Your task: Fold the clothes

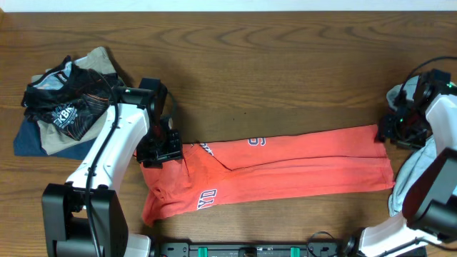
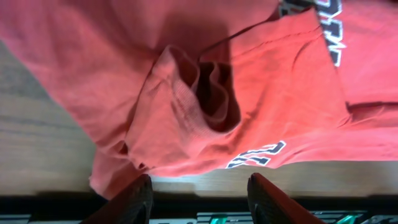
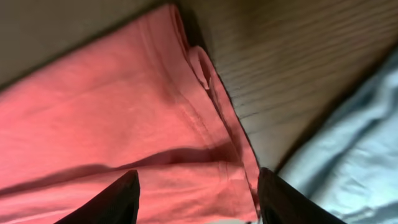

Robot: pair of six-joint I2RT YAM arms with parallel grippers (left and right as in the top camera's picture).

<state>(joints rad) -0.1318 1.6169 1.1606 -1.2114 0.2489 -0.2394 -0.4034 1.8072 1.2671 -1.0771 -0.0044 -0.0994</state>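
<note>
Coral-red cotton T-shirt (image 1: 285, 168) with white lettering lies folded lengthwise across the near side of the brown wooden table (image 1: 285, 71), left gripper (image 2: 199, 186) and right gripper (image 3: 199, 177) open-jawed and empty above its ends, a dark garment heap (image 1: 68, 103) farther back.

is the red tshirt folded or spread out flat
Folded lengthwise: the red T-shirt lies as a long narrow strip, lapped layers cutting off its white lettering; its left end is bunched.

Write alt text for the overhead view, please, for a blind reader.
A coral-red T-shirt, folded into a long band, lies across a wooden table, with the left gripper at its left end and the right gripper at its right. Dark clothes are piled far left.
</note>
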